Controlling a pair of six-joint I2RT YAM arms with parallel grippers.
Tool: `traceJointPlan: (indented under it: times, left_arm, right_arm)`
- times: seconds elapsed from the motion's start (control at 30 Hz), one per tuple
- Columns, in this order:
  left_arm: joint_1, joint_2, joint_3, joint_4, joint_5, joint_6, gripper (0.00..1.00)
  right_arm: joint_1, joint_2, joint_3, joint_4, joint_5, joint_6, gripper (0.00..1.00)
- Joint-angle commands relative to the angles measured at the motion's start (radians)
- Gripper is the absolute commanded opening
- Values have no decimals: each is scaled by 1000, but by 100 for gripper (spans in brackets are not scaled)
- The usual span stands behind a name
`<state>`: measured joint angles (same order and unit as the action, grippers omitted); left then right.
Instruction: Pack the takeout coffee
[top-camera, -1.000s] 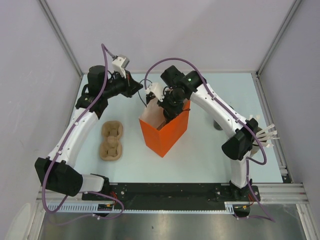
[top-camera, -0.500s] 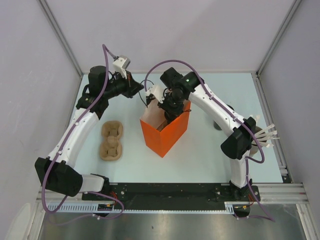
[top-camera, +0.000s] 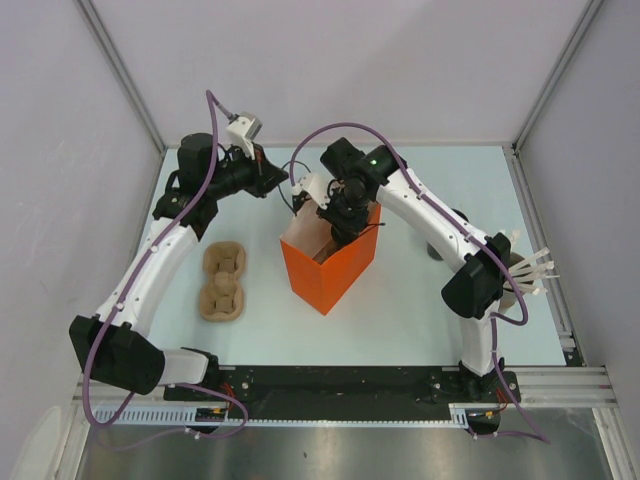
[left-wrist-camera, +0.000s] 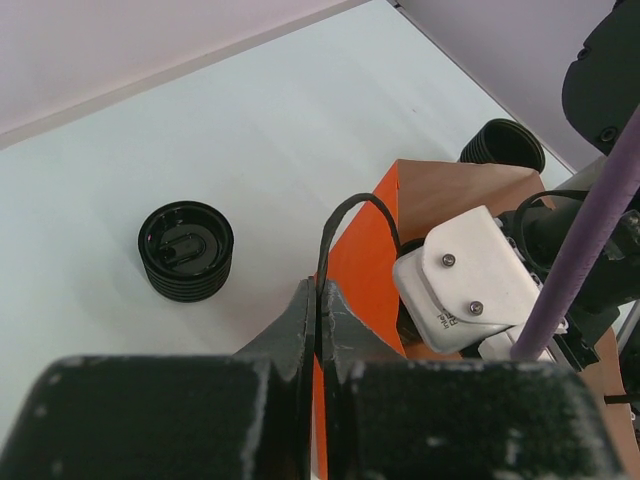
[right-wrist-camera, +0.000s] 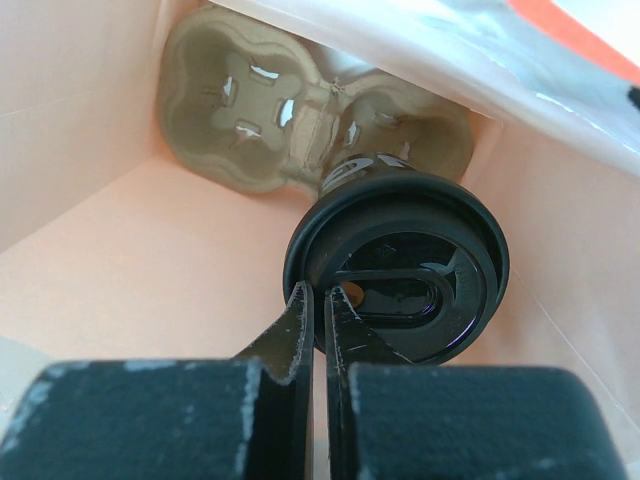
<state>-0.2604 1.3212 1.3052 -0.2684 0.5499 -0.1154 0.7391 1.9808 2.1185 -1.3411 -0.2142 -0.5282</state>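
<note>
The takeout coffee (right-wrist-camera: 400, 265) is inside the orange paper bag (top-camera: 338, 268), lid up toward the bag's mouth and its long axis running down toward the floor of the bag, close to upright. Its base is over one end of a brown pulp tray (right-wrist-camera: 240, 110) that lies flat on the bag's bottom; whether the cup is seated in a socket cannot be told, since the lid hides it. The right gripper (right-wrist-camera: 322, 297) reaches down into the bag with its fingers narrowed to a pinch on the lid's rim — one finger outside the rim, the other in the lid's recess.

The left gripper (left-wrist-camera: 320, 295) is just beside the bag's top edge, closed tight on the thin black handle loop (left-wrist-camera: 345, 210). On the table beyond stand two more black cups (both lidded, both upright): one (left-wrist-camera: 186, 250) well apart from the bag, another (left-wrist-camera: 503, 147) just behind it. A second pulp tray (top-camera: 223, 280) lies on the table left of the bag.
</note>
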Motion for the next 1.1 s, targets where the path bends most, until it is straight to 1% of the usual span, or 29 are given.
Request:
traceJointPlan:
  times: [0.0,1.07]
  left_arm:
    - [-11,-34,0,31,-2,-13,1]
    - [-25,-39,-3,29,-16,-6,1]
  right_arm:
    - [-3,-16,3,11,4,-6,0]
    - [-10,-49,-3,132,27,36,0]
